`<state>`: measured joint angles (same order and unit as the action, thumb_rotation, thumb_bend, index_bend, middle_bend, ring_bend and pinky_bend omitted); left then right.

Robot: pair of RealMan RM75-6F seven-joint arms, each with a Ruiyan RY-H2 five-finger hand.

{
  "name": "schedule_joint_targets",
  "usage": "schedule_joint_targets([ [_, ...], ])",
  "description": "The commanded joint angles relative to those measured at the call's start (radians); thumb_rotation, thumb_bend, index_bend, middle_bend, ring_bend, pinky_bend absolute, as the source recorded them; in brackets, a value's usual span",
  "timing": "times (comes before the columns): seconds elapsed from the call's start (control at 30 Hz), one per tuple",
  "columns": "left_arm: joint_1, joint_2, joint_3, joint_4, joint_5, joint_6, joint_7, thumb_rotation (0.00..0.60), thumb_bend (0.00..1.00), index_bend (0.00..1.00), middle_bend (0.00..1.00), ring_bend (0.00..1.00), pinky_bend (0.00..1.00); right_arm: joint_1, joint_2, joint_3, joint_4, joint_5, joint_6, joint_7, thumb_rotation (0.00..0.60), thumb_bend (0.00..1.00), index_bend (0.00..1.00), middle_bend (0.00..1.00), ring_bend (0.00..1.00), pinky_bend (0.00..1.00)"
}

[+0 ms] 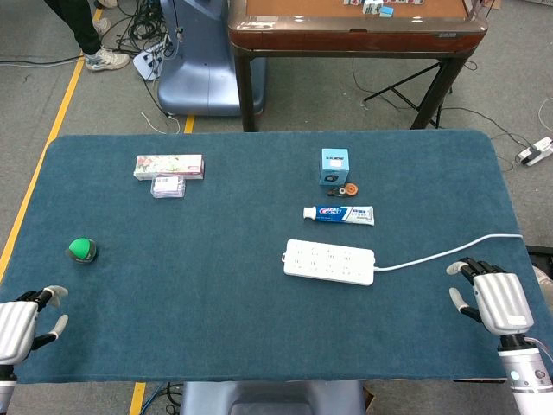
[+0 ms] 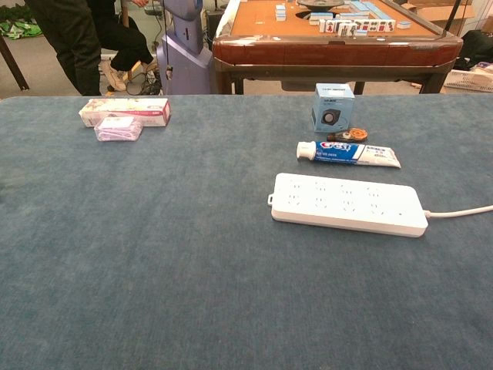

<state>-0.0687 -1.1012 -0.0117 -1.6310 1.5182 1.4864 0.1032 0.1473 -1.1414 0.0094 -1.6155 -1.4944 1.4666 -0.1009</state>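
Blue felt table (image 1: 216,285) with both hands idle at its near corners

Both hands hold nothing, fingers apart: the left hand (image 1: 24,327) rests at the near left corner, closest to the green ball (image 1: 82,250) by the left edge, and the right hand (image 1: 494,300) sits at the near right corner beside the white cable (image 1: 449,251) of the power strip (image 1: 329,262), which lies mid-table toward the right. Behind the strip lies the toothpaste tube (image 1: 339,214), then a small blue box (image 1: 334,166) near the far edge; a flat carton (image 1: 168,166) and a purple packet (image 1: 168,187) sit toward the far left. For whichever hand reaches, I judge a low, level approach with fingers kept spread is best, closing only once around the ball or strip, and clearing the cable
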Motion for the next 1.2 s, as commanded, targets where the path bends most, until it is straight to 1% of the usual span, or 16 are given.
schedule_joint_targets([
  [0.03,0.001,-0.001,0.001,0.002,0.000,0.000,0.003,0.600,0.33,0.47,0.50,0.47,0.72,0.007,-0.003,0.003,0.002,0.005,-0.023,0.001,0.600,0.31,0.41,0.38,0.40,0.51],
  [0.23,0.008,0.004,-0.003,0.001,-0.010,0.009,-0.006,0.600,0.33,0.47,0.50,0.47,0.72,0.044,-0.018,0.012,0.001,-0.005,-0.083,-0.021,0.600,0.32,0.41,0.39,0.40,0.52],
  [0.3,0.008,0.006,-0.005,0.001,-0.013,0.011,-0.011,0.600,0.33,0.47,0.50,0.47,0.72,0.064,-0.022,0.015,-0.002,-0.008,-0.114,-0.033,0.600,0.34,0.41,0.42,0.42,0.57],
  [0.33,0.008,0.007,-0.007,0.002,-0.015,0.010,-0.015,0.600,0.34,0.47,0.50,0.47,0.72,0.080,-0.024,0.021,-0.005,-0.009,-0.134,-0.048,0.600,0.36,0.41,0.45,0.45,0.62],
  [0.4,0.006,0.007,-0.007,0.006,-0.018,0.005,-0.019,0.600,0.33,0.47,0.50,0.47,0.72,0.105,-0.024,0.028,-0.020,-0.003,-0.170,-0.083,0.600,0.40,0.39,0.57,0.57,0.75],
  [0.47,0.005,0.008,-0.009,0.008,-0.021,0.001,-0.020,0.600,0.34,0.47,0.50,0.47,0.72,0.139,-0.022,0.042,-0.040,0.005,-0.214,-0.135,0.600,0.46,0.36,0.68,0.69,0.84],
  [0.53,0.005,0.009,-0.010,0.007,-0.021,0.005,-0.024,0.600,0.33,0.47,0.50,0.47,0.72,0.174,-0.025,0.057,-0.060,0.029,-0.267,-0.179,0.600,0.56,0.36,0.80,0.82,0.94],
  [0.57,0.006,0.010,-0.010,0.006,-0.020,0.007,-0.025,0.600,0.33,0.47,0.50,0.47,0.72,0.189,-0.026,0.064,-0.068,0.045,-0.292,-0.197,0.600,0.64,0.36,0.87,0.89,0.98],
  [0.6,0.007,0.011,-0.010,0.006,-0.019,0.009,-0.025,0.600,0.33,0.47,0.50,0.47,0.72,0.204,-0.027,0.071,-0.074,0.062,-0.314,-0.219,0.600,0.68,0.36,0.90,0.93,0.99],
  [0.67,0.009,0.013,-0.010,0.005,-0.020,0.010,-0.028,0.600,0.33,0.47,0.50,0.47,0.72,0.234,-0.035,0.085,-0.085,0.097,-0.356,-0.271,0.600,0.80,0.36,0.97,0.99,1.00],
  [0.77,0.010,0.015,-0.012,0.006,-0.023,0.012,-0.034,0.600,0.33,0.47,0.50,0.47,0.72,0.269,-0.051,0.100,-0.098,0.150,-0.399,-0.342,0.600,0.91,0.36,1.00,1.00,1.00],
  [0.87,0.011,0.017,-0.013,0.007,-0.026,0.011,-0.041,0.600,0.33,0.47,0.50,0.47,0.72,0.297,-0.065,0.109,-0.112,0.197,-0.428,-0.404,0.600,0.97,0.36,1.00,1.00,1.00],
  [1.03,0.012,0.020,-0.015,0.008,-0.027,0.013,-0.048,0.600,0.33,0.47,0.50,0.47,0.72,0.338,-0.095,0.114,-0.117,0.264,-0.458,-0.483,0.600,0.99,0.36,1.00,1.00,1.00],
  [1.2,0.013,0.022,-0.016,0.008,-0.027,0.017,-0.051,0.600,0.33,0.47,0.50,0.47,0.72,0.367,-0.124,0.108,-0.103,0.319,-0.483,-0.524,0.600,1.00,0.36,1.00,1.00,1.00],
])
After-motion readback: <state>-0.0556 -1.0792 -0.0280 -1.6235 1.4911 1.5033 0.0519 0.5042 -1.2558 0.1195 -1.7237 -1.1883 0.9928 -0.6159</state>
